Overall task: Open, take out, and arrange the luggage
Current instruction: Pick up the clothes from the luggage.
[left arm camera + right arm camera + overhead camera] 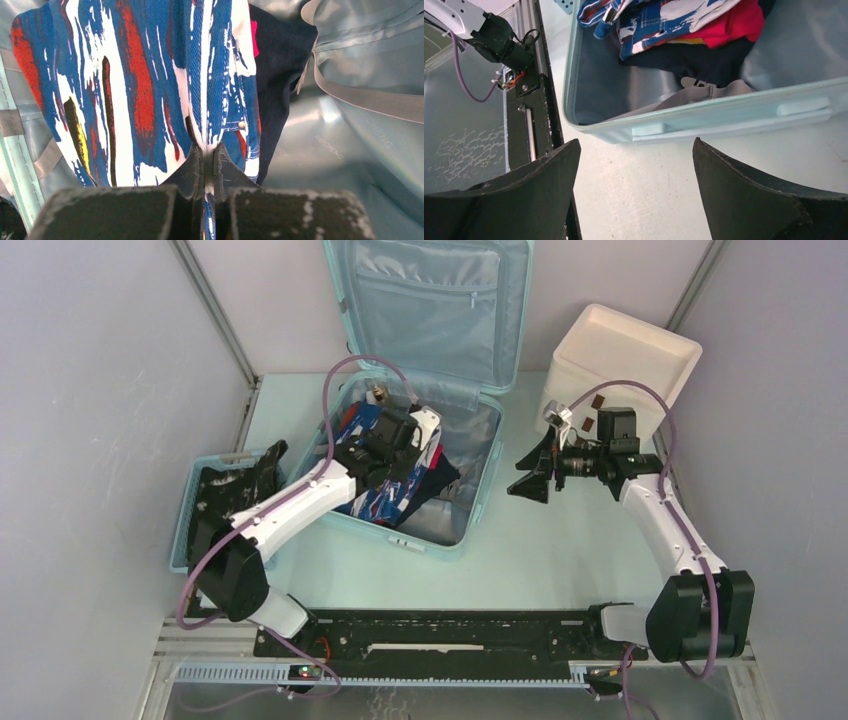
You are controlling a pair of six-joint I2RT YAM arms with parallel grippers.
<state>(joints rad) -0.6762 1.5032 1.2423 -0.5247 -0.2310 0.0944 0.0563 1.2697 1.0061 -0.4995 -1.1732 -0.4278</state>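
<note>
The pale mint-blue suitcase [478, 502] lies open at the table's middle back, its lid [430, 300] upright against the wall. Inside lie a blue, white and red patterned garment [385, 495], a red piece [729, 27] and a dark navy one [275, 75]. My left gripper [372, 455] is over the case and shut on a fold of the patterned garment [150, 75]. My right gripper [528, 480] hangs open and empty over the bare table just right of the case's side wall [724, 112].
A small blue slatted basket [186, 530] with dark cloth in it [235, 485] stands at the left. A cream-white box [620, 365] stands at the back right, close behind my right arm. Grey straps [365, 97] lie across the case's lining.
</note>
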